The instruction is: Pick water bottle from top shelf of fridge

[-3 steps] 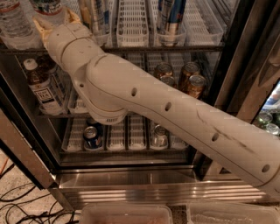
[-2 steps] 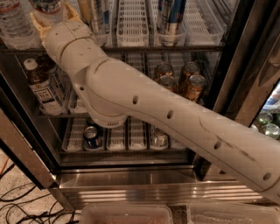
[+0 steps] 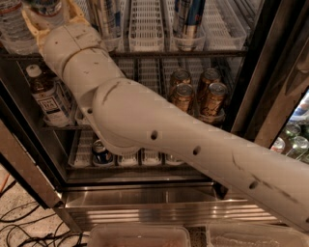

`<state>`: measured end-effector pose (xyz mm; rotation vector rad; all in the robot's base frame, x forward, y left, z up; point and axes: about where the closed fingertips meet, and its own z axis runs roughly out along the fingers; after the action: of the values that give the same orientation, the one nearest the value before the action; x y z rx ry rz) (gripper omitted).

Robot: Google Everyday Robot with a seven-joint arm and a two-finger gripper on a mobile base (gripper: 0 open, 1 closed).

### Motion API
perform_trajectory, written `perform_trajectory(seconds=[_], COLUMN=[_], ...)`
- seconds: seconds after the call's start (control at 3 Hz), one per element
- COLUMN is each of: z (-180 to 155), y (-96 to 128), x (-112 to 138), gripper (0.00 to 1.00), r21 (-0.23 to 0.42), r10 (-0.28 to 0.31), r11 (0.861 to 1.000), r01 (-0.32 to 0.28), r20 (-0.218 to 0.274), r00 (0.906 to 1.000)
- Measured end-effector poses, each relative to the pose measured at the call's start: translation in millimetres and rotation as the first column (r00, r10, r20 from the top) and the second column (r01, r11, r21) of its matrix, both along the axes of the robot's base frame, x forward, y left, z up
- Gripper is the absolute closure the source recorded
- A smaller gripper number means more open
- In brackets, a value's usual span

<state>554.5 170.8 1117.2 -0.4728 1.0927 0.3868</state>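
Water bottle (image 3: 48, 6): stands at the left end of the top shelf (image 3: 193, 52), only its lower labelled part in frame, cut off by the upper edge. Gripper (image 3: 49, 14): on the top shelf at the bottle's base, tan parts visible on either side of the bottle; cannot tell whether it is clamped on it or loose. Clear bottle (image 3: 13, 30), ribbed: also on the top shelf, just left of the gripper. Further right along the top shelf are white trays (image 3: 142, 24) running back in lanes, with one tall can (image 3: 104, 19) near the gripper and another (image 3: 187, 19) toward the shelf's right end. Arm (image 3: 159, 140): cream, thick, rises from the lower right, crosses in front of the racks under the top shelf and bends up to its left end. One rack below the top shelf, a tea bottle (image 3: 48, 94) with a white cap sits under the shelf's left end, and four gold cans (image 3: 200, 94) are grouped under its right half. Two racks below the top shelf, a blue-topped can (image 3: 101, 153) shows under the arm's elbow. Fridge (image 3: 145, 202): steel base well below the top shelf, dark frame to the shelf's right. Beyond that frame, green cans (image 3: 292, 140). On the floor, lower left, dark cables (image 3: 19, 226); clear bins (image 3: 140, 236) along the bottom edge.
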Motion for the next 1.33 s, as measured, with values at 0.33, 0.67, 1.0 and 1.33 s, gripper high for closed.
perform_trajectory(seconds=[0.33,0.67,1.0,1.33], z=[-11,-23,-47,-80], y=[1,-1,-9,-40], x=[-20,-30,-48,-47], gripper=[1.00,1.00,1.00,1.00], r21=[-0.020,-0.033,-0.055,-0.050], r10=[0.026,0.045,0.079,0.105], r11=[0.999,0.998,0.995,0.991], r01=[-0.026,-0.047,-0.086,-0.121], r20=[-0.014,-0.044,-0.119,-0.238], r00=[0.9996,0.9980,0.9898,0.9655])
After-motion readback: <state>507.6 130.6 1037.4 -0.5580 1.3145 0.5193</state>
